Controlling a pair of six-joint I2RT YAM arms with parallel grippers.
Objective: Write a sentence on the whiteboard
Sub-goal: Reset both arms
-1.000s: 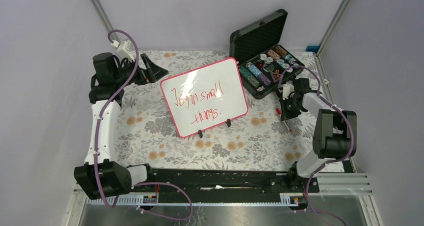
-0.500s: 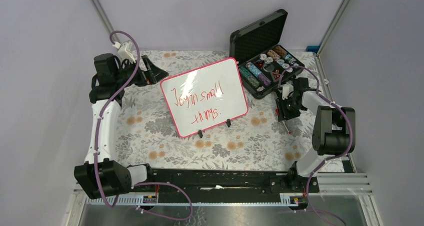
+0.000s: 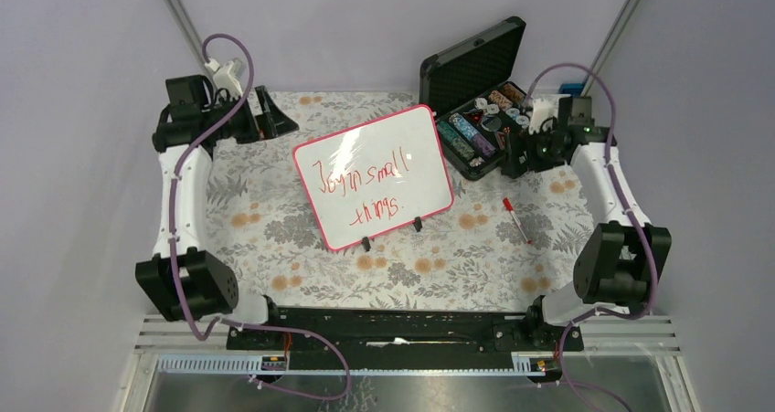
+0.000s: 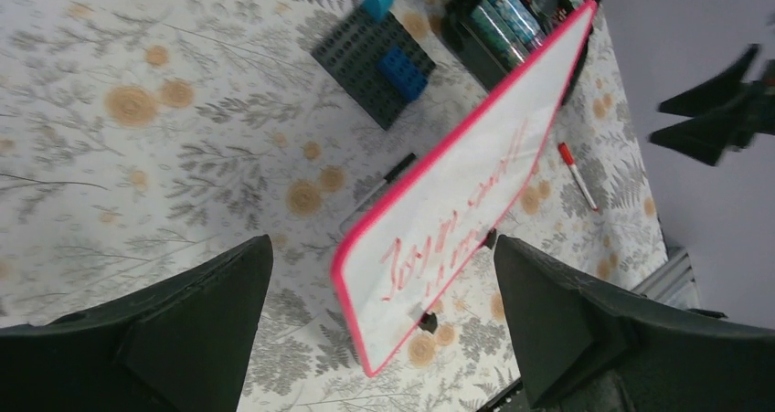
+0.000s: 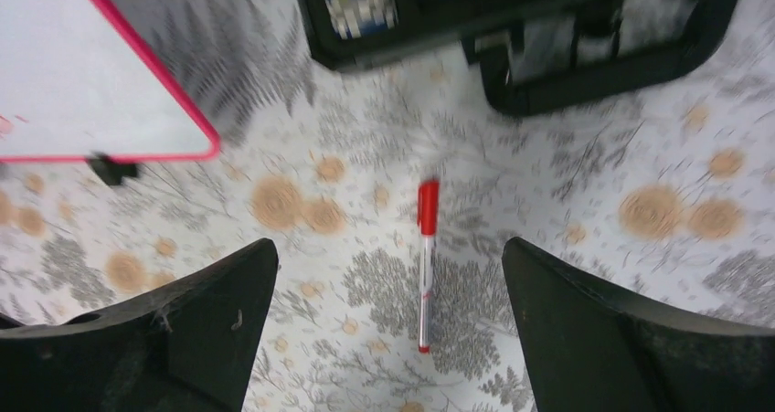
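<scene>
The whiteboard (image 3: pixel 373 176) stands propped on two black feet mid-table, pink-rimmed. The sentence (image 3: pixel 361 188) is on it in red marker, two lines, reading roughly "Joy in small things." My left gripper (image 3: pixel 272 120) hangs open at the back left, apart from the whiteboard (image 4: pixel 475 184); the left wrist view shows the sentence (image 4: pixel 439 248) between its empty fingers. A red-capped marker (image 3: pixel 514 218) lies on the table right of the board. My right gripper (image 3: pixel 510 159) is open above it, by the case, and the marker (image 5: pixel 426 257) lies loose below its spread fingers (image 5: pixel 585 339).
An open black case (image 3: pixel 484 110) of small coloured items stands at the back right, close behind my right gripper. A dark grey brick plate with blue bricks (image 4: pixel 379 51) lies behind the board. The floral cloth (image 3: pixel 302 248) covers the table.
My right gripper has opened and let go of the marker, which now lies on the table. That arm has risen and drawn back toward the case. The left arm shifted slightly back.
</scene>
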